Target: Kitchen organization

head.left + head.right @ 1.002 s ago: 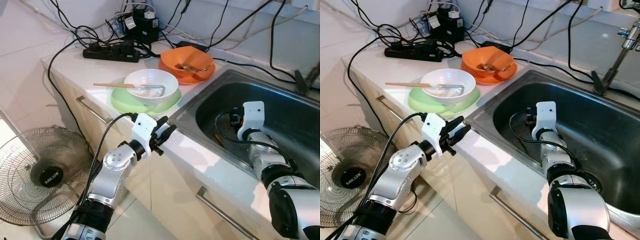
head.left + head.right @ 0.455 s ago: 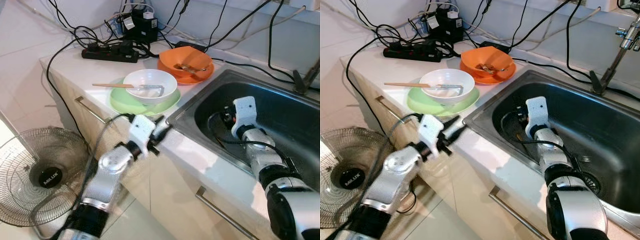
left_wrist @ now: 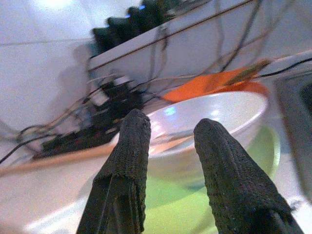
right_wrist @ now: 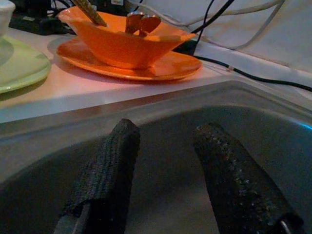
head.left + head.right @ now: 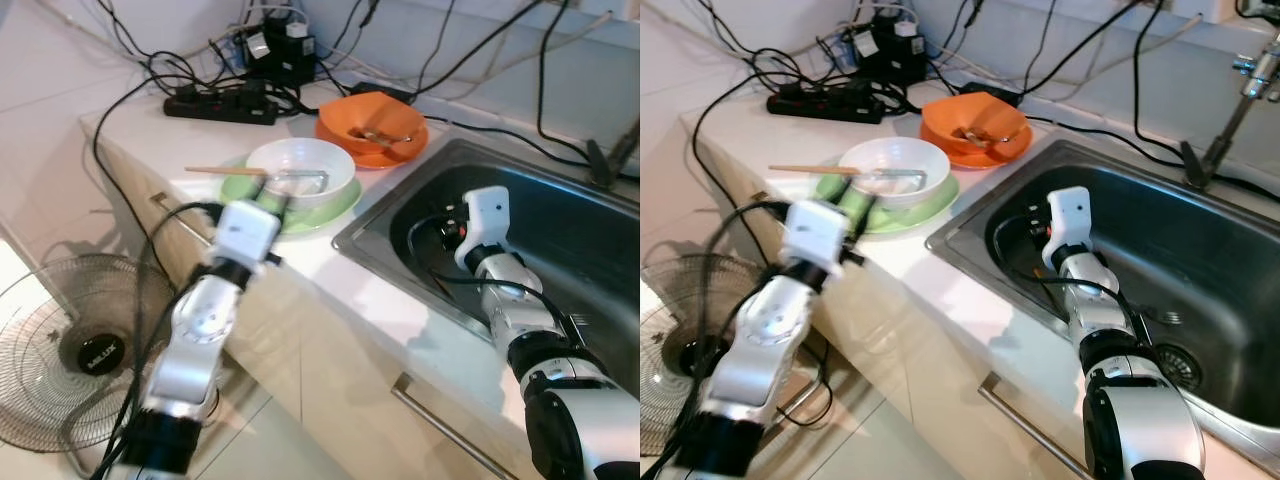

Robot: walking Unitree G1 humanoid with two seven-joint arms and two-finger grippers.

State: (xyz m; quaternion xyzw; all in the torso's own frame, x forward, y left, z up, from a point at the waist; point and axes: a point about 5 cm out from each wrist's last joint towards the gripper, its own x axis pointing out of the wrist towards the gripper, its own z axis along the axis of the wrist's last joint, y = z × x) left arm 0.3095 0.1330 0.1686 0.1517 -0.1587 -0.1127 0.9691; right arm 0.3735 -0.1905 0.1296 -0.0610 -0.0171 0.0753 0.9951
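Left gripper point(image 3: 170, 146) has risen to the white bowl point(image 5: 300, 170); fan point(image 5: 75, 350) reads MILUX.

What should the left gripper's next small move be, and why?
Probably ease the left gripper left, away from the white bowl and towards the end of the wooden handle. It is aimed at the bowl on the green plate, with nothing held, while the right gripper sits open inside the sink.

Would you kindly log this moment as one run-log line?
left gripper: open, at white bowl on green plate | right gripper: open, inside sink | orange bowl: untouched
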